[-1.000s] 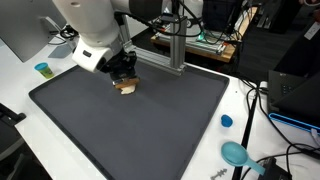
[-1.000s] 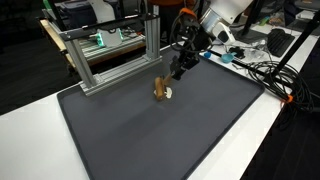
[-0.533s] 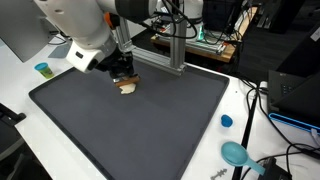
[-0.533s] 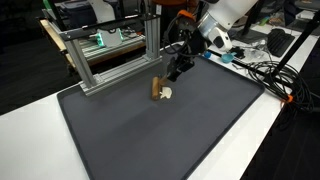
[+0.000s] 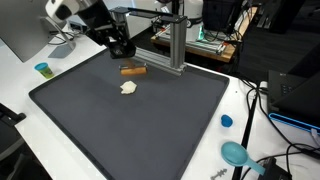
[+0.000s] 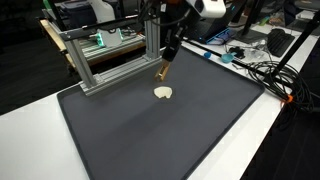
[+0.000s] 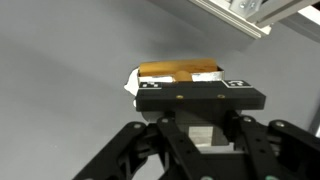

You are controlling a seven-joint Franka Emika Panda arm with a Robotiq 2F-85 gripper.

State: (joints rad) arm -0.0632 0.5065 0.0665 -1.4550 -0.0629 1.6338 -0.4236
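Brown with a paler tan band on the block (image 7: 180, 72); cream-white on the small piece (image 5: 128, 88). Plain dark grey across the mat (image 5: 150, 125), white for the bench (image 5: 20, 92). Blue on the cap (image 5: 226, 121), teal on the scoop (image 5: 236, 153), silver on the frame (image 5: 176, 45).

Bright, even indoor light; low-resolution softness

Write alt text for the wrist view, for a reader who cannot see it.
A brown block is held in the dark hand, which fills the lower picture. Behind is a grey mat, with an aluminium frame crossing the upper right corner.
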